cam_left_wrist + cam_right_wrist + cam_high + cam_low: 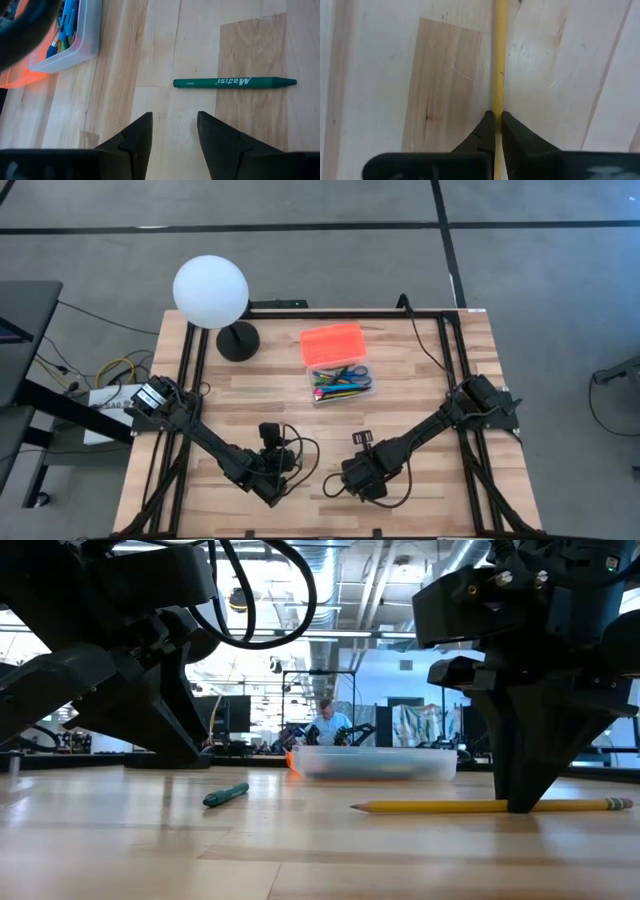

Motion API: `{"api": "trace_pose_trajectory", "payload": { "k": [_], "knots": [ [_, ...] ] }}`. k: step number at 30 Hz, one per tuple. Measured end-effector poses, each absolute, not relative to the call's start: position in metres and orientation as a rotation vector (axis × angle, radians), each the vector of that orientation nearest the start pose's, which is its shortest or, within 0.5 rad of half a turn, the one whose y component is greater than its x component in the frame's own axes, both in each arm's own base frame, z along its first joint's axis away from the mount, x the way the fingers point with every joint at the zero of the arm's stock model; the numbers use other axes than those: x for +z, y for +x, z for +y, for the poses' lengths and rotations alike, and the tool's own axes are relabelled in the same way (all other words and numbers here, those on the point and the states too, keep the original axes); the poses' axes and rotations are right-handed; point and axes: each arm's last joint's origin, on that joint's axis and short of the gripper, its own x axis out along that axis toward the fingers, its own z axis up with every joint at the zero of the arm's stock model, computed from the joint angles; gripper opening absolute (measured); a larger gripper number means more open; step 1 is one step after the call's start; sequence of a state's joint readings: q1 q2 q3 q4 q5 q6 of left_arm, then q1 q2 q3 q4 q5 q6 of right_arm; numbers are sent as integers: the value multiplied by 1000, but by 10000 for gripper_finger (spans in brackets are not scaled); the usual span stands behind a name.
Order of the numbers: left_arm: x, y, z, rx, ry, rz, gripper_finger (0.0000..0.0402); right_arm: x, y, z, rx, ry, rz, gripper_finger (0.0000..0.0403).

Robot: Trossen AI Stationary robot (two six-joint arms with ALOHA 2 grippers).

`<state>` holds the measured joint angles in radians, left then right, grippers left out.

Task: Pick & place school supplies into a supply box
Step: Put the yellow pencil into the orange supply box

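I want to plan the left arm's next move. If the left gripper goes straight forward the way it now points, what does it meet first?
Most likely the green crayon, lying crosswise just ahead of the open left gripper; depth is uncertain.

The only lettering I can read is a white word that looks like "Madisi" printed along the barrel of the green marker (235, 82), with a smaller, illegible word near its blunt end.

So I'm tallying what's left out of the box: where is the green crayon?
The green crayon lies flat on the table, just ahead of the open left gripper, with the supply box farther off.
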<state>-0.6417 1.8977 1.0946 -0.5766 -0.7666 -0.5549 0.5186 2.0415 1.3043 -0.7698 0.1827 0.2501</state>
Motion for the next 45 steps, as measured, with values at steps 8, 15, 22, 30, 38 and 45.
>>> {"api": "trace_pose_trajectory", "payload": {
  "k": [8, 15, 22, 30, 38, 45],
  "knots": [
    [132, 280, -184, 376, 391, 954, 151, 122, 322, 177, 90, -324, 1432, 2],
    [132, 280, -184, 376, 391, 954, 151, 123, 321, 175, 68, -360, 1431, 2],
    [132, 280, -184, 380, 396, 950, 151, 131, 316, 173, -27, -491, 1462, 1],
    [132, 281, -183, 384, 395, 950, 151, 148, 319, 158, -196, -665, 1471, 0],
    [132, 281, -183, 381, 402, 951, 151, 154, 332, 123, -385, -793, 1430, 0],
    [132, 281, -183, 381, 402, 952, 151, 156, 345, 86, -493, -807, 1441, 0]
  ]
}}
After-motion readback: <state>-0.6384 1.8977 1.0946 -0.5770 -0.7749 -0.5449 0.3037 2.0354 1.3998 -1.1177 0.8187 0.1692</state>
